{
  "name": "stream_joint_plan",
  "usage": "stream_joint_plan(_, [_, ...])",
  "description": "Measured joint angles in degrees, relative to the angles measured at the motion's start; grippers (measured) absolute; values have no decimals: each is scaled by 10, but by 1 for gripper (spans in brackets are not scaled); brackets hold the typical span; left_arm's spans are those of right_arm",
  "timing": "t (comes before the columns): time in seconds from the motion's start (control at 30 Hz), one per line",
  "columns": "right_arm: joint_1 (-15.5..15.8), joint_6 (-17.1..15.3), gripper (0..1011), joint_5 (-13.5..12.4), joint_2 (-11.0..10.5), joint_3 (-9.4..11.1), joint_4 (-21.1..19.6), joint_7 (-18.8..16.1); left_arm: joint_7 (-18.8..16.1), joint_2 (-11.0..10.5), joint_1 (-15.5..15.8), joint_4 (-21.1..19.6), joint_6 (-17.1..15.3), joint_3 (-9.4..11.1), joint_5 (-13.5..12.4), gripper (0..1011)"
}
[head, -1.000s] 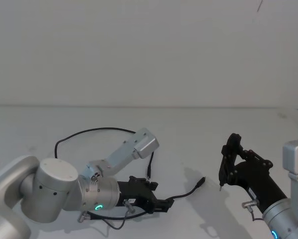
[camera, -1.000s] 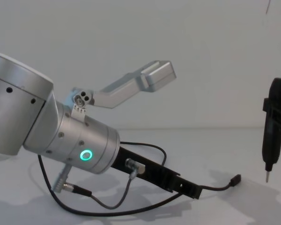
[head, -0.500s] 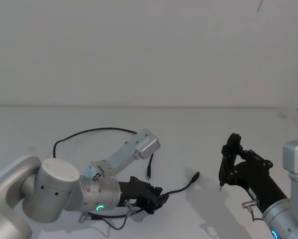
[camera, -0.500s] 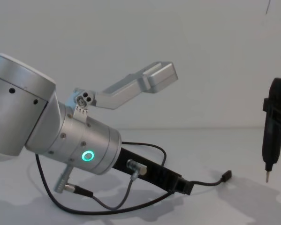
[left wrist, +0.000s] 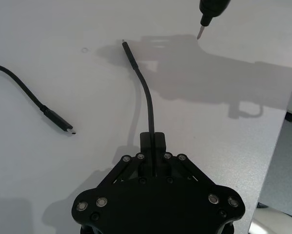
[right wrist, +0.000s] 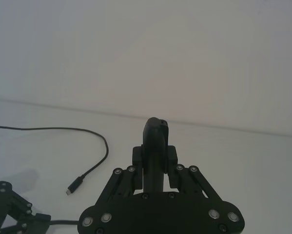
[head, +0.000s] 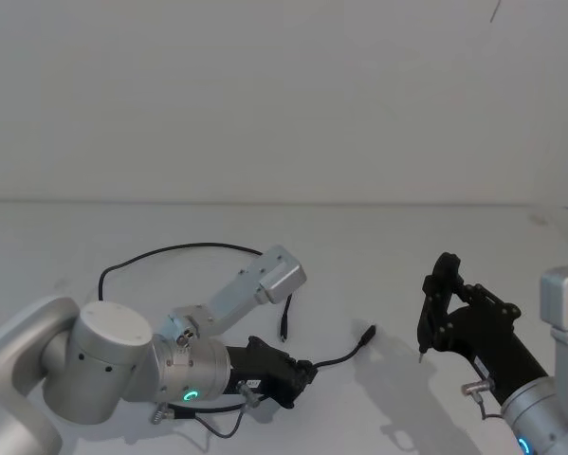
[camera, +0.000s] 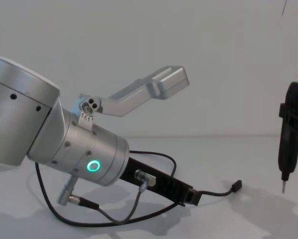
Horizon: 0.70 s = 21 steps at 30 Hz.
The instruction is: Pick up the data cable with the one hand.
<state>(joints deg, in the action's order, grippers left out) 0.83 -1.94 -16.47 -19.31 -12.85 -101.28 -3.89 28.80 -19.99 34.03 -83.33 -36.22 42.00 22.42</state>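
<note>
A long, thin black data cable (left wrist: 146, 95) with a small black plug on each end lay across a plain white counter (head: 388, 256). The left arm's flat black plastic two-jaw gripper (head: 307, 370), mounted on a thick silver cylinder with a green ring light, was clamped on it low over the counter. The jaws were closed on the cord a short way back from one plug (head: 367, 333). That short free end curved gently out ahead of the gripper toward the right, with its shadow beside it, so it seemed to hang just clear of the surface. The rest of the cord swept back in a wide loop around the left arm and came forward again, its other plug (head: 283, 335) resting on the counter near the gripper. The right arm's black gripper (head: 423, 353) was parked well to the right, holding a slim black upright tool with a pale pointed tip. The cord looked very light and limp, with just enough spring to hold a curve, so it would likely trail and sag when raised rather than lift as one piece. Smooth and thinner than a gripper finger, it could slip through the jaws. A hold near the plug seemed sound, since the thicker plug would stop it sliding out.
</note>
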Motion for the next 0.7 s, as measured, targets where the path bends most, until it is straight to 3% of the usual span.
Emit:
stream_joint_plan(0.33, [-7,3,279,-13,0,10,-20,-16,36,-17,7,-1,34,4,-1,35])
stream_joint_plan(0.7, [-29,-12,279,-54,5,26,-52,-46,89,-52,20,-13,85,1,9,35])
